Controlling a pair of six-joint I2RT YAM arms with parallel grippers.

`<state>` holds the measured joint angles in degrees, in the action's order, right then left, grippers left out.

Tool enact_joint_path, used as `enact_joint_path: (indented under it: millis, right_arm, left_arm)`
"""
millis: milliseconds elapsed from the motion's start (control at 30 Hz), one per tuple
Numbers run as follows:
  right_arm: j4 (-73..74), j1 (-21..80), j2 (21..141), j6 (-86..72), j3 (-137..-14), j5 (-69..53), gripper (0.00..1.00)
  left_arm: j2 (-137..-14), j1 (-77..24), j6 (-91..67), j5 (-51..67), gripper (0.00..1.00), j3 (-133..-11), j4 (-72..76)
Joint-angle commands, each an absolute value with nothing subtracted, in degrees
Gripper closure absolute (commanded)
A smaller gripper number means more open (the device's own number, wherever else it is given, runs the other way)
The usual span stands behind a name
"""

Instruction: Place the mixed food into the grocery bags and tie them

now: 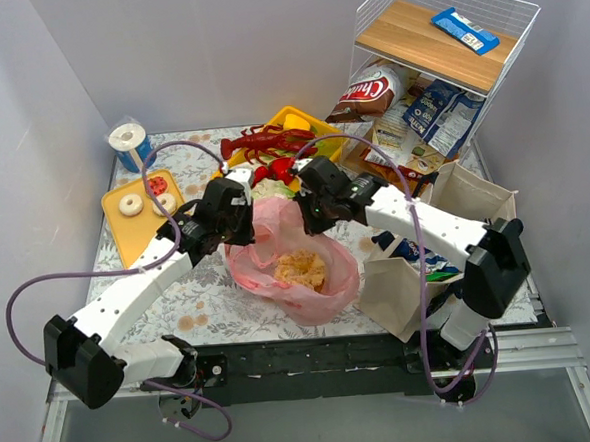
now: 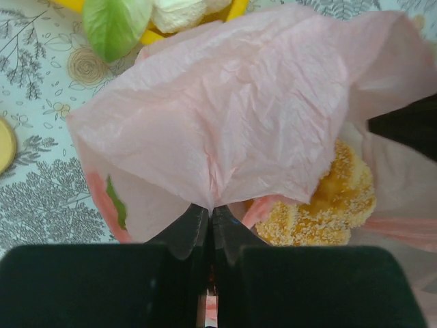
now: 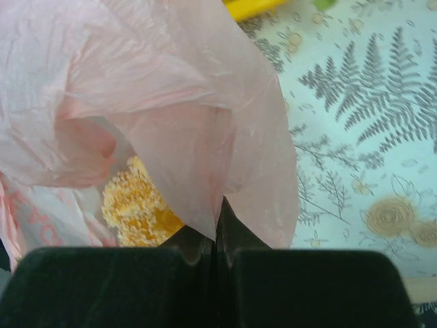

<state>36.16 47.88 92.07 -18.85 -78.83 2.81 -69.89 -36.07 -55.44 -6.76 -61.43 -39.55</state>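
The pink bag (image 1: 297,281) sits open at the middle of the floral table (image 1: 205,302) with a sesame-crusted orange bread (image 1: 302,270) inside it, and the beige tote (image 1: 394,290) stands just beside it on the right. The left gripper (image 2: 210,213) has its 2 fingers pressed together on a gathered fold of the bag's left rim. The right gripper (image 3: 218,208) pinches the film at the right rim the same way, with only thin plastic between its fingers.

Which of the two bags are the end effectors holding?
The pink plastic bag, pinched by the left end effector and right end effector; the beige tote isn't held.
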Motion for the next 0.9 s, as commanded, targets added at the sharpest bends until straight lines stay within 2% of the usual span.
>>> enact_joint_path:
  millis: [0,133,267,300,333,367,400,433,500,533,700,867]
  right_arm:
    - [32.52,50.79,98.69,-15.65,-89.19,0.35,0.99]
    - [34.18,52.56,107.81,-14.33,-98.60,-2.19,0.99]
    - [37.08,52.56,112.41,-15.64,-105.20,-2.73,0.99]
    - [37.61,52.04,112.76,-16.34,-105.81,-3.25,0.98]
    - [37.79,51.60,112.76,-17.30,-105.47,-4.47,0.93]
    - [37.27,51.24,112.42,-17.75,-104.86,-6.48,0.85]
    - [36.92,50.63,111.89,-18.10,-103.81,-7.11,0.77]
    - [36.13,50.45,110.41,-18.19,-101.88,-7.47,0.65]
    - [34.20,50.19,108.38,-18.02,-99.85,-6.77,0.53]
    - [33.84,50.19,106.54,-17.84,-98.71,-6.42,0.43]
    - [34.63,49.75,101.09,-16.88,-96.68,-4.31,0.32]
    - [35.16,49.75,95.46,-16.61,-93.00,-2.82,0.22]
  left_arm:
    - [-64.60,-32.61,-65.29,-2.21,1.00,-62.66,-44.11]
    - [-61.53,-31.29,-71.27,-0.79,1.00,-62.49,-48.33]
    - [-61.08,-25.15,-70.23,2.09,1.00,-62.66,-49.74]
    - [-62.39,-25.05,-69.18,2.37,0.96,-63.36,-50.27]
    - [-63.01,-25.05,-67.26,2.55,0.82,-64.07,-51.49]
    - [-63.45,-25.05,-66.80,2.11,0.36,-65.64,-52.03]
    - [-63.46,-25.05,-66.27,1.76,0.16,-66.09,-51.94]
    - [-63.11,-25.05,-64.88,1.41,0.02,-66.53,-51.07]
    - [-62.14,-25.05,-63.73,0.71,0.02,-68.71,-49.75]
    - [-61.27,-25.05,-62.33,-0.69,0.02,-69.69,-48.01]
    - [-60.99,-25.05,-56.79,-1.50,0.02,-78.20,-40.36]
    - [-68.96,-23.74,-54.32,-6.06,0.02,-85.42,-38.75]
